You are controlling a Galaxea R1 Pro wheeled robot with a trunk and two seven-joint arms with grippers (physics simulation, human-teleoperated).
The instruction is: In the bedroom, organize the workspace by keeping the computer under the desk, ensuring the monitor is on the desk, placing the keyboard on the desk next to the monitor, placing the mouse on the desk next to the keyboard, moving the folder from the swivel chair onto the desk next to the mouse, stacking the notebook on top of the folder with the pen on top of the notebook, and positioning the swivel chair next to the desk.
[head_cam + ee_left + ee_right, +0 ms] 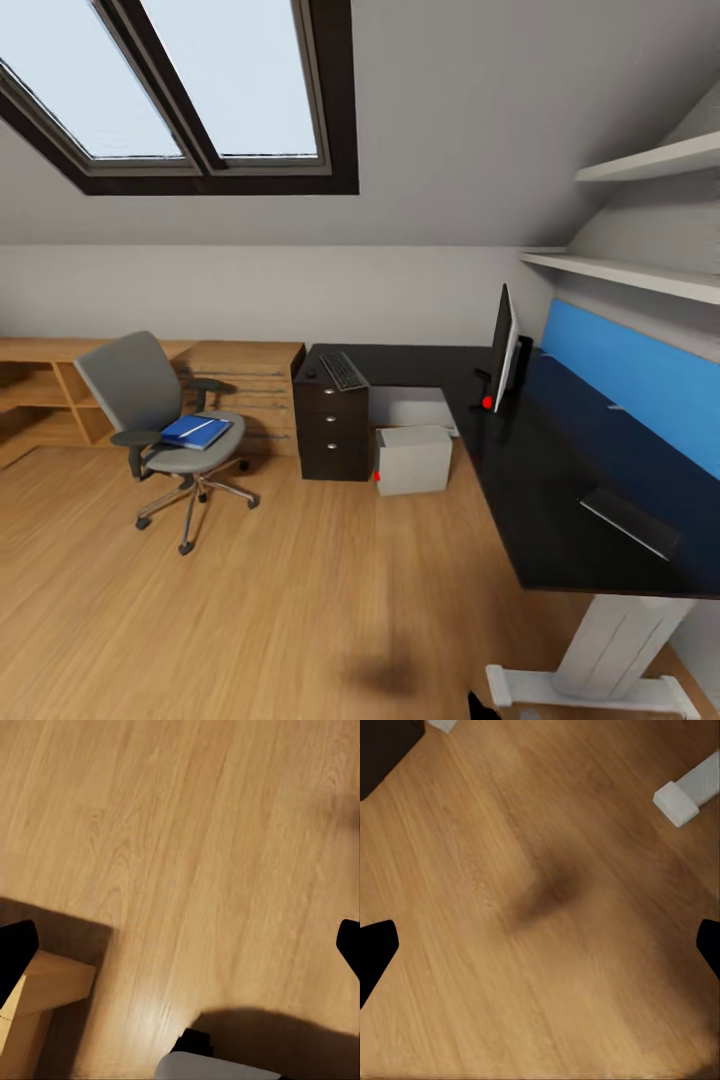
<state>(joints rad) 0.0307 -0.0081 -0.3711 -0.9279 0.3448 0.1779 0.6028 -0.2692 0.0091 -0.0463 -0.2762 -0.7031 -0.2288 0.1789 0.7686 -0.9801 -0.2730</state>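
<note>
The swivel chair point(150, 415) stands on the floor left of the desk point(560, 545), with the blue folder point(195, 431) flat on its seat. A thin pale streak crosses the folder; I cannot tell what it is. On the desk's far wing lies the keyboard point(343, 371), with the small dark mouse point(311, 374) at its left. The monitor point(503, 350) stands edge-on near the corner. The notebook point(630, 520) lies on the near wing. The computer point(413, 460) sits on the floor by the drawers. My left gripper point(182, 949) and right gripper point(542, 949) hang open over bare floor.
A dark three-drawer unit point(332, 425) carries the desk's far end, with a light wooden dresser point(245, 385) beside it. The white desk foot point(686, 791) is close to my right arm. A blue wall panel point(630, 375) and shelves point(640, 272) line the right wall.
</note>
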